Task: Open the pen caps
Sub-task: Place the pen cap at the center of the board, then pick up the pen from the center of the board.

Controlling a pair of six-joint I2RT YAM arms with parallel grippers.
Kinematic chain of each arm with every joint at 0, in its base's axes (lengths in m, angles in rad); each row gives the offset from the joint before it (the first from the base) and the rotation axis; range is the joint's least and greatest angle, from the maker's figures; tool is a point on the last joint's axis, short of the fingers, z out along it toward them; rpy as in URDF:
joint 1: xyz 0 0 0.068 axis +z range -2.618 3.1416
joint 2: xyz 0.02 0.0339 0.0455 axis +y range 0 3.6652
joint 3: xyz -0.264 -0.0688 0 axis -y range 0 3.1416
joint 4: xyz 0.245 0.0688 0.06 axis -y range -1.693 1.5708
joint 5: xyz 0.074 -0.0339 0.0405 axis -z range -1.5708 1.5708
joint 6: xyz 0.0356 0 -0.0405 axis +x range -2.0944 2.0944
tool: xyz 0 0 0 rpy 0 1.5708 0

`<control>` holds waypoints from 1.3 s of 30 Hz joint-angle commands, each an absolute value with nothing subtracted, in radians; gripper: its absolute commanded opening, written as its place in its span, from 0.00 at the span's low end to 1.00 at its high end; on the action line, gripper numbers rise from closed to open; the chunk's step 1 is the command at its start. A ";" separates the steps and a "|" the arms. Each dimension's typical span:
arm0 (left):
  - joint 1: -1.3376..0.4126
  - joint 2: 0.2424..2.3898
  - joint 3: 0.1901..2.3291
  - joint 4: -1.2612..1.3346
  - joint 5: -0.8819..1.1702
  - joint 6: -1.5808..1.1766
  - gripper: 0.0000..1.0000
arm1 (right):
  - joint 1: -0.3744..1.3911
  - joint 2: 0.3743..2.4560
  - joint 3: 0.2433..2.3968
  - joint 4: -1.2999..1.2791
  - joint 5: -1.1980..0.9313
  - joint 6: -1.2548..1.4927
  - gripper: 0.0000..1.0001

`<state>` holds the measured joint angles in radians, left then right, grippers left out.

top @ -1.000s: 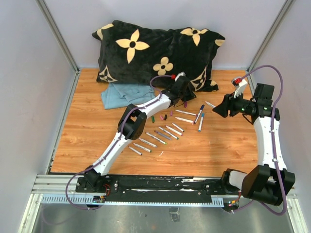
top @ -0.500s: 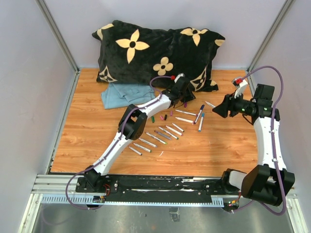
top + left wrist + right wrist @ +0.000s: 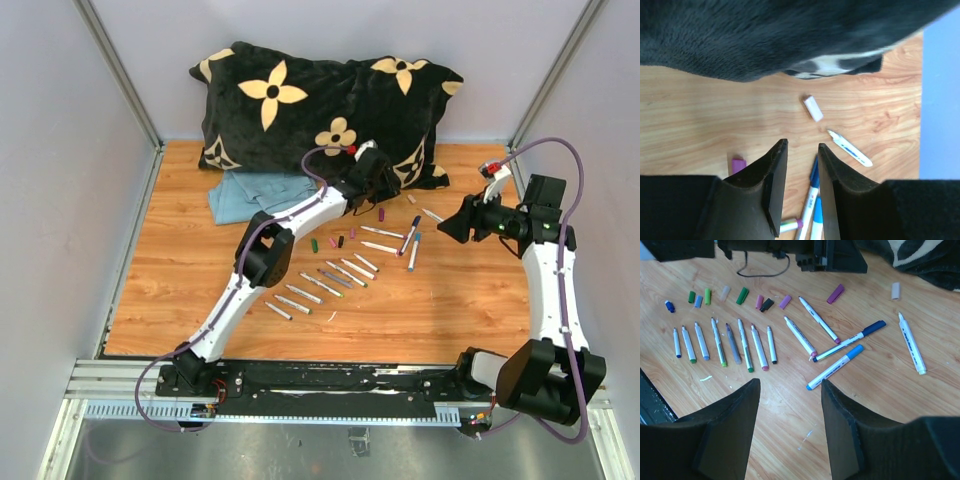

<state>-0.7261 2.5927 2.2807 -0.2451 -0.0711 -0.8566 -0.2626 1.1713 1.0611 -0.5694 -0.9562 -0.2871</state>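
one purple cap (image 3: 738,164) loose beside the left end effector (image 3: 801,147)

The worktop (image 3: 450,300) is wood-grained board, smooth with a low sheen. At the back lies a pillow (image 3: 330,90) of thick black plush, fuzzy and matt, its cream flowers in the same pile. Beside it a blue cloth (image 3: 245,195) looks soft, woven and dull. The pens (image 3: 758,347) are smooth white and grey plastic with a slight gloss. The pen caps (image 3: 742,295) are coloured plastic too, a bit shiny. The left gripper (image 3: 801,145) and the right gripper (image 3: 790,385) both have matt black plastic fingers, faintly grainy. The arm shells (image 3: 225,315) are glossy white plastic with black joints. The near rail (image 3: 110,385) is bare aluminium, ribbed and dully bright.
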 commanded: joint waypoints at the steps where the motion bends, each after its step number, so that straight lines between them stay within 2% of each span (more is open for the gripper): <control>1: -0.726 2.401 2.194 -0.207 -0.051 -0.789 0.35 | -0.276 1.155 1.032 -0.535 -0.991 -0.263 0.53; 3: -0.726 2.294 2.068 -0.132 -0.012 -0.739 0.36 | -0.276 1.159 1.023 -0.527 -1.002 -0.256 0.53; 7: -0.725 2.007 1.669 0.132 0.069 -0.605 0.38 | -0.270 1.168 0.991 -0.485 -1.014 -0.232 0.53; 10: -0.723 1.787 1.345 0.350 0.115 -0.529 0.45 | -0.243 1.186 0.974 -0.464 -0.986 -0.223 0.52; 14: -0.711 1.517 0.971 0.546 0.119 -0.481 0.60 | -0.170 1.220 0.962 -0.446 -0.877 -0.227 0.52; 20: -0.665 1.181 0.516 0.741 0.138 -0.510 0.80 | -0.055 1.289 0.947 -0.403 -0.661 -0.218 0.51; 23: -0.659 1.010 0.332 0.790 0.130 -0.525 0.85 | -0.013 1.339 0.950 -0.385 -0.552 -0.196 0.51; 28: -0.655 0.776 0.117 0.827 0.069 -0.596 0.99 | 0.049 1.439 0.982 -0.376 -0.413 -0.163 0.50; 33: -0.655 0.556 -0.028 0.794 -0.027 -0.650 0.99 | 0.098 1.556 1.038 -0.390 -0.335 -0.117 0.50; 39: -0.655 0.368 -0.038 0.618 -0.085 -0.629 0.99 | 0.140 1.670 1.096 -0.437 -0.266 -0.083 0.50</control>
